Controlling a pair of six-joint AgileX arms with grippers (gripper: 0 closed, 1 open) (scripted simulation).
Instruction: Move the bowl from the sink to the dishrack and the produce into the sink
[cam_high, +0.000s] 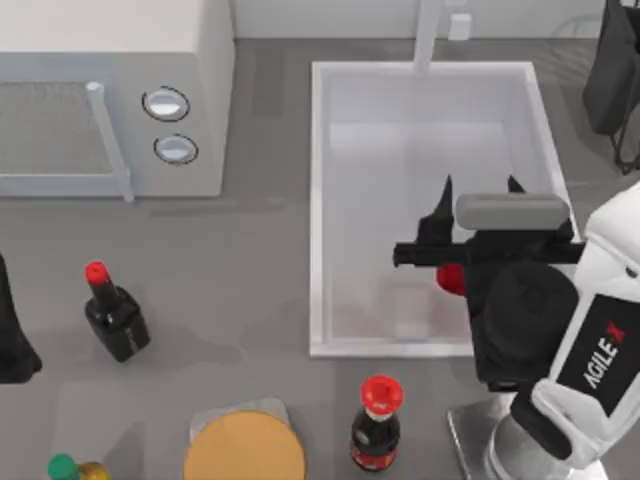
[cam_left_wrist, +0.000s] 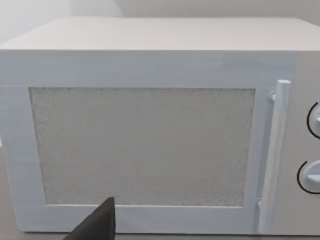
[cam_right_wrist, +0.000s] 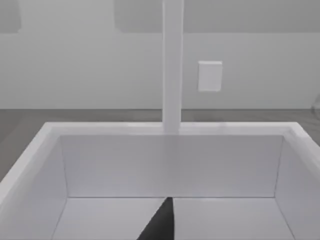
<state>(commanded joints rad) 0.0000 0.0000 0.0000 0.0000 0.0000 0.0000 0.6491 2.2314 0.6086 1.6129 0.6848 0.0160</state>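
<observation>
The white sink (cam_high: 320, 200) sits right of centre, its faucet (cam_high: 428, 35) at the far rim. My right gripper (cam_high: 480, 190) hovers open over the basin's right front part, with nothing between its fingers. The small red produce (cam_high: 450, 279) lies inside the basin near the front wall, half hidden under that gripper's dark body. In the right wrist view one dark fingertip (cam_right_wrist: 161, 222) points over the bare basin floor (cam_right_wrist: 225, 220). The bowl is out of view. I cannot tell which thing is the dishrack. My left arm (cam_high: 12, 325) stays parked at the left edge.
A white microwave (cam_high: 110, 100) stands at the back left. A red-capped dark bottle (cam_high: 115, 315) and another (cam_high: 377, 425) stand in front, beside a tan disc on a plate (cam_high: 243, 450). A dark object (cam_high: 612, 70) is at the back right, a silver plate (cam_high: 472, 425) by the right arm.
</observation>
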